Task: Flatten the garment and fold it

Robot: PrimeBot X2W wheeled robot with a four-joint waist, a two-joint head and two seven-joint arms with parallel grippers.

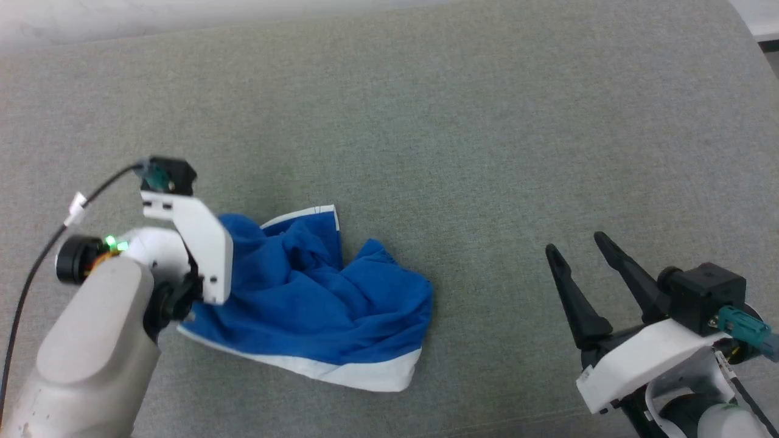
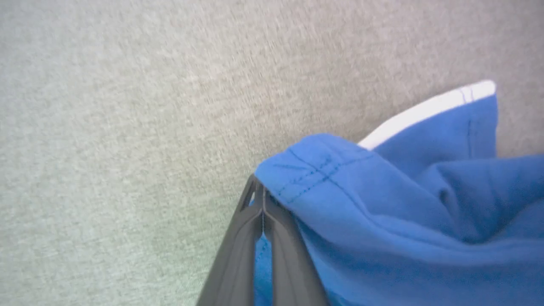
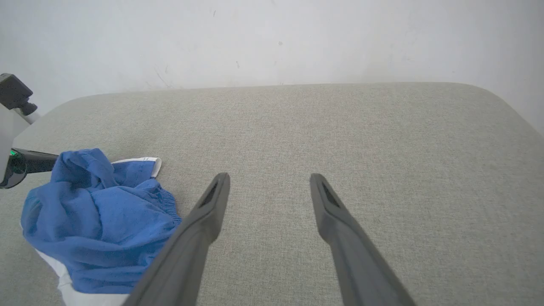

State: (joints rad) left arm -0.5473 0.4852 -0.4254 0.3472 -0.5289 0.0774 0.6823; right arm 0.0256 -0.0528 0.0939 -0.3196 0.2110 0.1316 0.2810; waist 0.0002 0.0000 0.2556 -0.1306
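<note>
The garment (image 1: 316,304) lies crumpled on the grey cushion, royal blue with white stripes along its near and far edges. My left wrist (image 1: 195,243) hangs over its left end and hides the fingers there. In the left wrist view my left gripper (image 2: 260,191) is shut, with a stitched hem of the garment (image 2: 403,221) pinched at its tips and draped over one finger. My right gripper (image 1: 575,243) stands open well to the right of the garment, with nothing between its fingers. The right wrist view has the right gripper (image 3: 270,176) over bare cushion, the garment (image 3: 97,221) at its lower left.
A wide grey fabric cushion (image 1: 462,134) carries everything, with a rounded far right corner (image 3: 501,97). A pale wall (image 3: 272,38) rises behind it. A black cable (image 1: 55,237) runs from my left wrist.
</note>
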